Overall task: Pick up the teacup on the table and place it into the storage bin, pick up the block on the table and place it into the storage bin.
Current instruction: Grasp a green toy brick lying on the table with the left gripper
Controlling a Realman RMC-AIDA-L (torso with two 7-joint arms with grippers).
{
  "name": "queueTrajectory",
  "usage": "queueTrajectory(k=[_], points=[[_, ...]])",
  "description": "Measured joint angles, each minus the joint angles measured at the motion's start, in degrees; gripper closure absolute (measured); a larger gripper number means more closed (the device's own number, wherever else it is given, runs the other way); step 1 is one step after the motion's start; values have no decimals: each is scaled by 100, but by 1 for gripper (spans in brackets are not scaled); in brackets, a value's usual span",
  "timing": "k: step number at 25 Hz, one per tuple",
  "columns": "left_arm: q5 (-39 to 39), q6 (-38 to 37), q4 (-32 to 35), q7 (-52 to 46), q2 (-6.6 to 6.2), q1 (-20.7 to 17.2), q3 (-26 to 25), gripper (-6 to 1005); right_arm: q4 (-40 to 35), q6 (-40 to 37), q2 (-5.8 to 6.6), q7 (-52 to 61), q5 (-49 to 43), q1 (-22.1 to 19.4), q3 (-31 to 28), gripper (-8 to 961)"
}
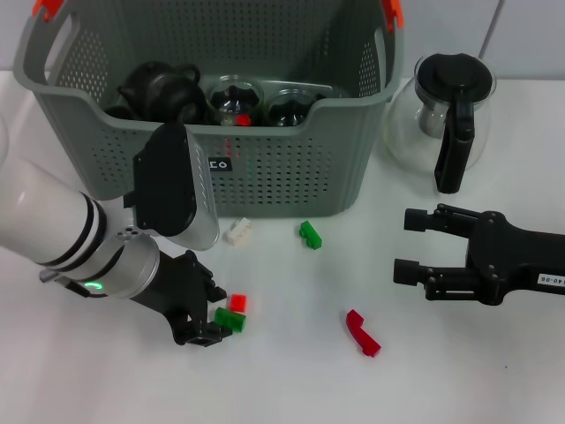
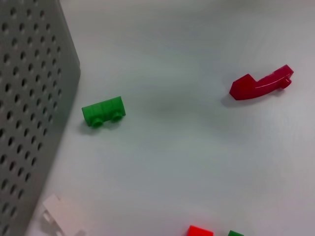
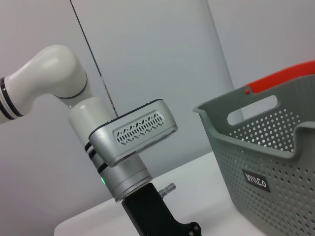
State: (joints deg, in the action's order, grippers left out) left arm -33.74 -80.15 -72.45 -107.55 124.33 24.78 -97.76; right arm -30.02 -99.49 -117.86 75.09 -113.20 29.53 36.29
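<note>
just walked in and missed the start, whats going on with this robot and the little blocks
The left end effector is down on the table at a small green block, beside a bright red block. A white block, another green block and a dark red piece lie loose in front of the storage bin, which already holds dark teaware. The right end effector waits open near the glass pot.

The left gripper partly hides a green block at its fingertips, while the storage bin wall conceals only the lower part of the dark teaware inside.
</note>
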Motion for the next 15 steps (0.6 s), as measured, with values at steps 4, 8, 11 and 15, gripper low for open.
queueTrajectory(k=[4,8,11,15], points=[[0,-29,3,-9,4,1,4,543,1,0,0,0,0,-13,0,13],[0,-185,3,-24,-2,1,-31,562,-8,0,0,10,0,-17,-6,13],[0,-269,3,-25,-4,1,-37,577,-9,0,0,11,0,-11,-7,12],[0,-248,-3,-27,-5,9,-51,596,-12,0,0,19,0,11,-9,12]])
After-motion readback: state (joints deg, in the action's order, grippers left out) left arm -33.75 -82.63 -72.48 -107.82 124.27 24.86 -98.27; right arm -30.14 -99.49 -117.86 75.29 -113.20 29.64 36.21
